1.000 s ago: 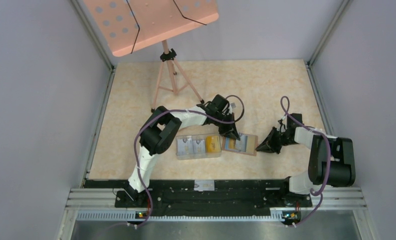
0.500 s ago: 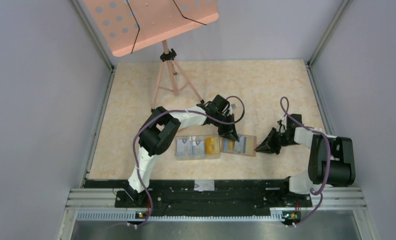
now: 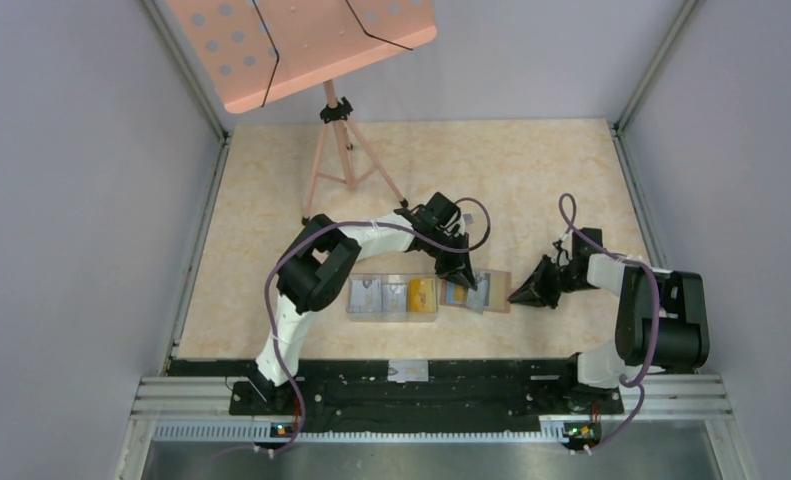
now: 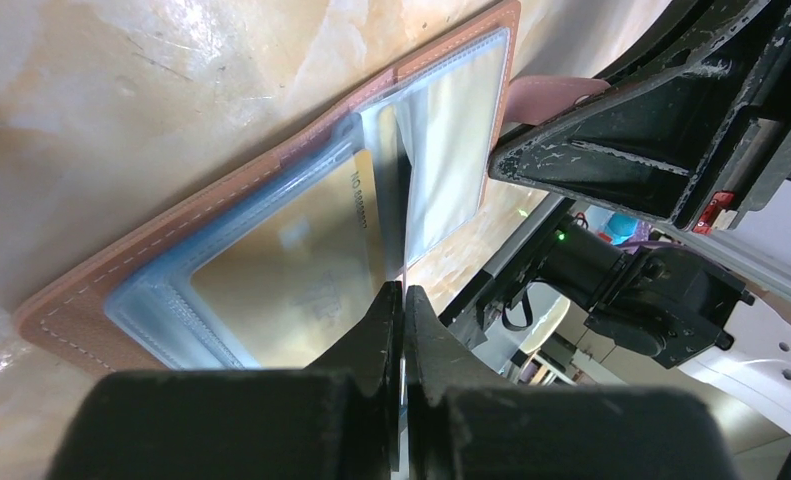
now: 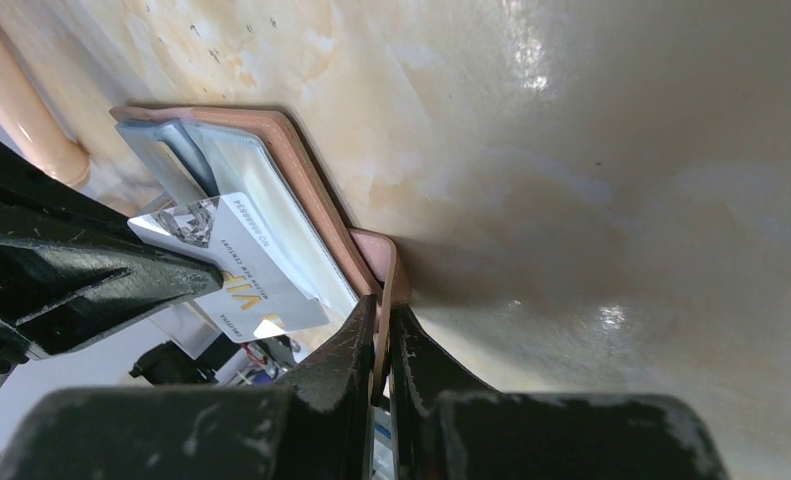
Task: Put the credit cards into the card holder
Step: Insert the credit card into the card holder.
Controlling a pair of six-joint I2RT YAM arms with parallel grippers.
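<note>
1. Right wrist view: pale card point(image 5: 241, 270) lies against the open card holder point(image 5: 301, 165) sleeves, pinched in the left gripper point(image 4: 403, 300).
2. Right gripper point(image 5: 379, 335) clamped on card holder's right edge.
3. Card holder sits central on the table point(image 3: 531, 180), just right of clear box point(image 3: 391, 316) with spare cards point(image 3: 423, 293), yellow and grey.

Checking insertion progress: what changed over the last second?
The left gripper, jaws shut on a credit card, eased slightly toward the arm bases over the card holder; the clear tray and the holder crept the same way. The right gripper stayed clamped on the holder's tab. Music stand unmoved.
</note>
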